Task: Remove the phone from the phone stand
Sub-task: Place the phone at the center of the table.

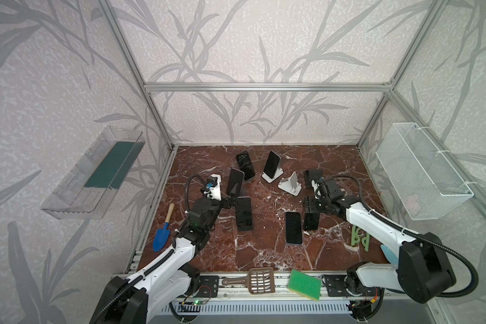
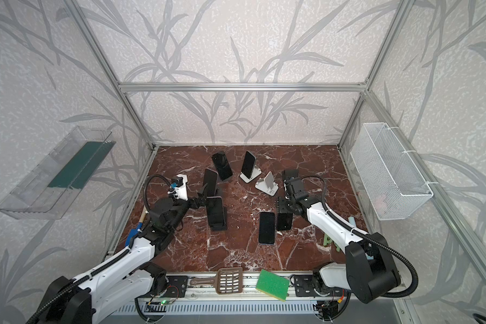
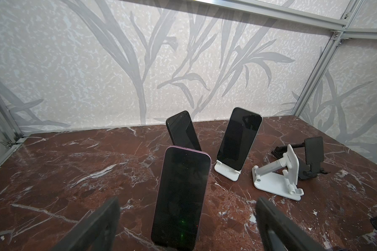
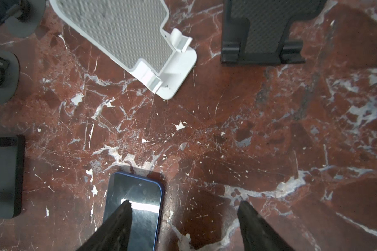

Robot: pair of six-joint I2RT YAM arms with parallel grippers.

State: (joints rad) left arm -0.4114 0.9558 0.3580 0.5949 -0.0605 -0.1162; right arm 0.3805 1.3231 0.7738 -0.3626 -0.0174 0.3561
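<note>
Purple-rimmed, the phone point(image 3: 181, 195) leaned at lower centre, facing the left pincer's point(image 3: 187, 201) wide jaws. I reckoned it wanted a squeeze on both edges, then a lift along its tilt. The right pincer point(image 4: 185, 203) hung open, empty.

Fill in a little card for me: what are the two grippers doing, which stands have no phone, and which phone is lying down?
left gripper: open, one finger on each side of the purple-edged phone
right gripper: open, holding nothing
purple-edged phone: propped upright
white stand with phone: grey-edged phone leaning in it
empty white stand: no phone
empty black stand: no phone
blue-edged phone: lying flat on the table
</note>
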